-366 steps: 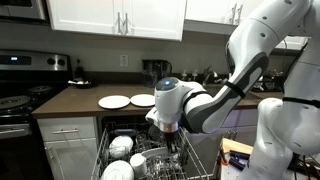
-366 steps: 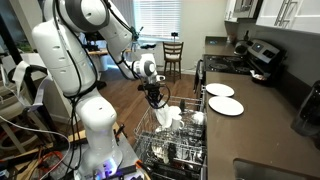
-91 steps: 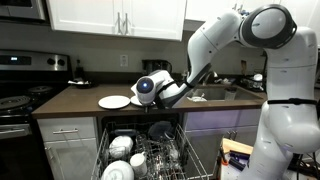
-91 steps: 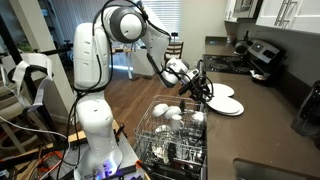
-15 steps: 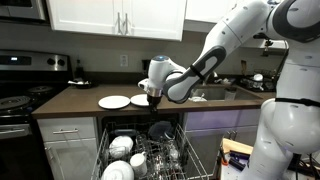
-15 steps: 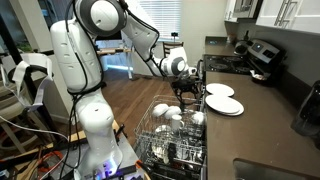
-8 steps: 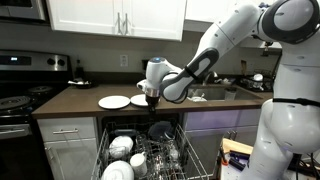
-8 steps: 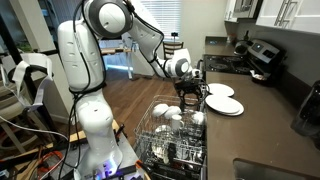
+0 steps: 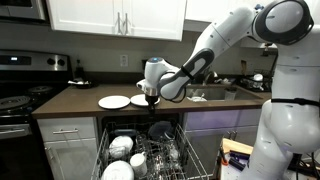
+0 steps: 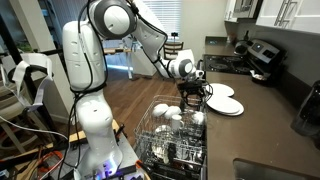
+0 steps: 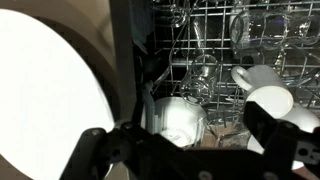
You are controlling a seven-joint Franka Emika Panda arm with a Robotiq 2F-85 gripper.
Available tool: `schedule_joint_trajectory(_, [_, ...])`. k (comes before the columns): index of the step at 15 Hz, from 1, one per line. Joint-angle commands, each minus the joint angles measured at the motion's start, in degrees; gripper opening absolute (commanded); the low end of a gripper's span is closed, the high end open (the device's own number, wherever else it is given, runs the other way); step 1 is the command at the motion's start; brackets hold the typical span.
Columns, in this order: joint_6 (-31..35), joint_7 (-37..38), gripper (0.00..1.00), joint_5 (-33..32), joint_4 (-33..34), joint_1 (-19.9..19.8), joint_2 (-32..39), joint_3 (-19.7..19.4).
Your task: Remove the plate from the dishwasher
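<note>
Three white plates lie on the brown counter [image 9: 70,100], two of them stacked, seen in both exterior views [image 9: 113,101] [image 10: 226,106]. My gripper [image 9: 151,98] [image 10: 192,95] hangs open and empty at the counter's edge, just beside the nearer plate [image 9: 143,100] and above the open dishwasher [image 9: 150,160]. In the wrist view that plate [image 11: 50,90] fills the left side. My gripper [image 11: 185,150] is spread wide over the grey wire rack [image 11: 210,40], which holds a white bowl [image 11: 180,120], glasses and a white cup [image 11: 265,95]. I cannot tell whether a plate stands in the rack.
The pulled-out rack [image 10: 165,140] is crowded with white dishes. A black stove [image 9: 15,100] stands past the counter's end. A coffee maker [image 9: 155,70] and a sink [image 9: 215,92] sit behind my arm. Wooden floor and a chair [image 10: 174,52] lie beyond the robot base.
My gripper has crept a little higher and closer to the counter's edge beside the plates. It has opened and is empty; the rack has not moved.
</note>
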Motion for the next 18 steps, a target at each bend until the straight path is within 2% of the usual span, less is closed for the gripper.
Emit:
schedule_joint_trajectory(1, [-1.6,-2.8,1.00,2.0,2.3,-1.0,1.5,0.4])
schedule_joint_trajectory(18, [-3.2,-2.4,1.00,2.0,6.2,-1.8,4.3,0.0])
